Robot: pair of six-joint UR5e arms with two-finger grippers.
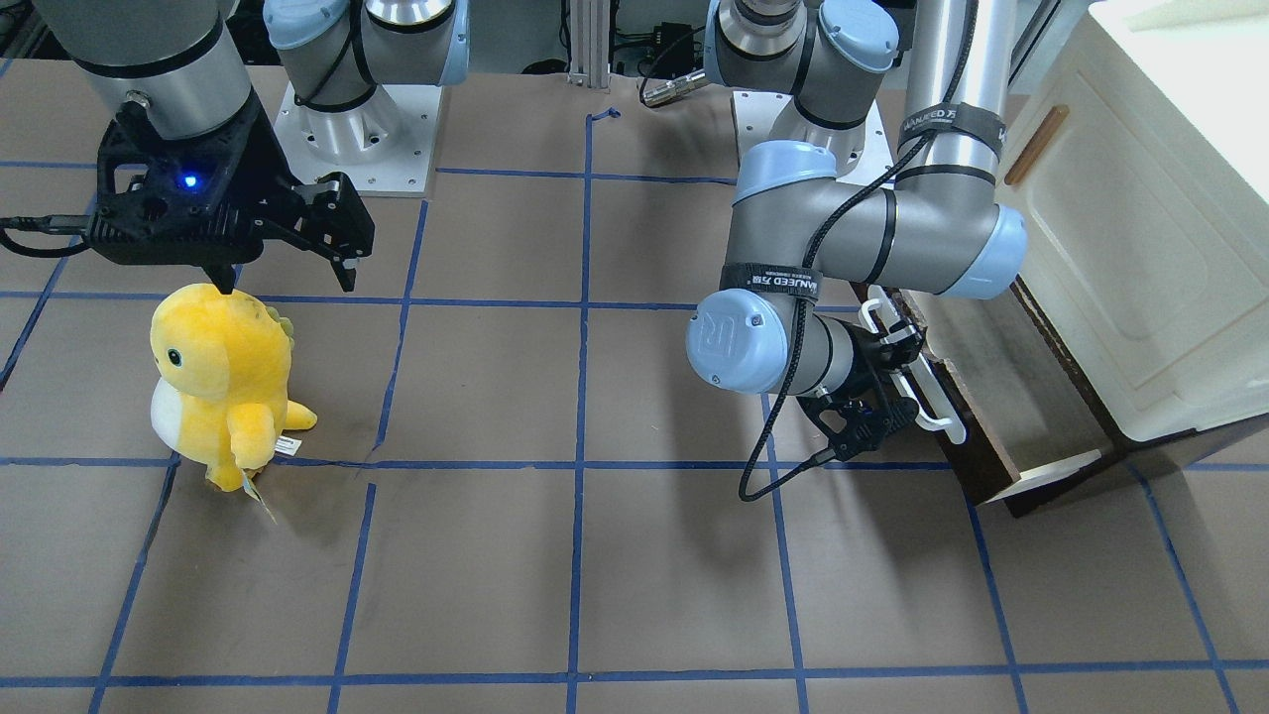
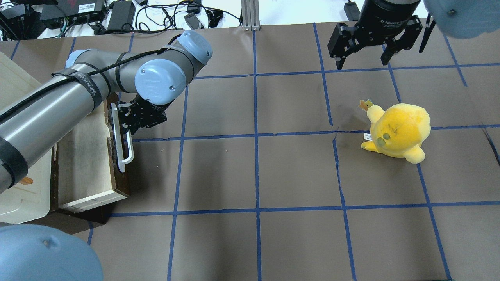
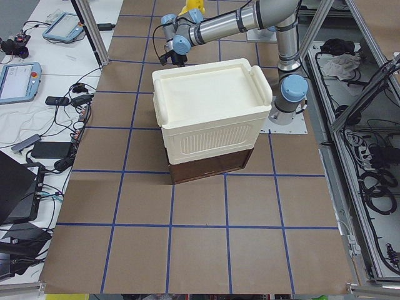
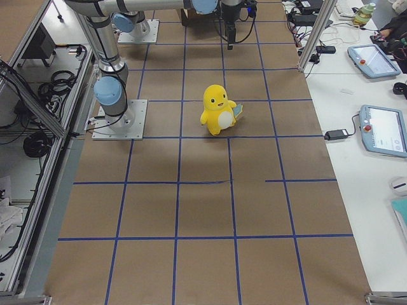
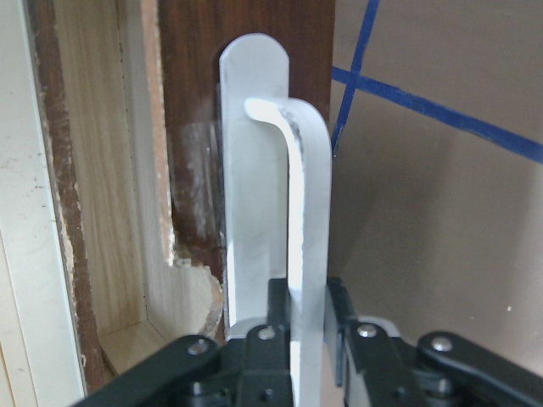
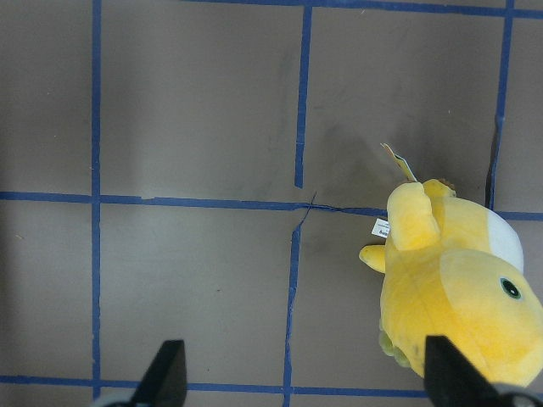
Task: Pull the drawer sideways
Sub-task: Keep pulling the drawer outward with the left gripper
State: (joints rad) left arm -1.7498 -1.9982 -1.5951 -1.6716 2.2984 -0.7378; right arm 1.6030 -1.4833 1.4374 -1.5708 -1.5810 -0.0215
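The dark brown drawer (image 2: pixel 84 156) stands pulled out of the cream cabinet (image 2: pixel 15 195) at the table's left end, its pale wood inside showing. My left gripper (image 2: pixel 123 123) is shut on the drawer's white bar handle (image 2: pixel 125 156), near the handle's far end. In the left wrist view the black fingers (image 5: pixel 276 305) clamp the handle (image 5: pixel 301 212) from both sides. From the front, the same gripper (image 1: pixel 892 372) holds the handle (image 1: pixel 932 407) on the drawer (image 1: pixel 1001 397). My right gripper (image 2: pixel 362 62) hangs open and empty above the table, far from the drawer.
A yellow plush toy (image 2: pixel 398 130) stands on the table's right half, just below the right gripper (image 1: pixel 288 278) in the front view. The brown table surface carries a blue tape grid. Cables and power bricks (image 2: pixel 117 15) lie along the far edge.
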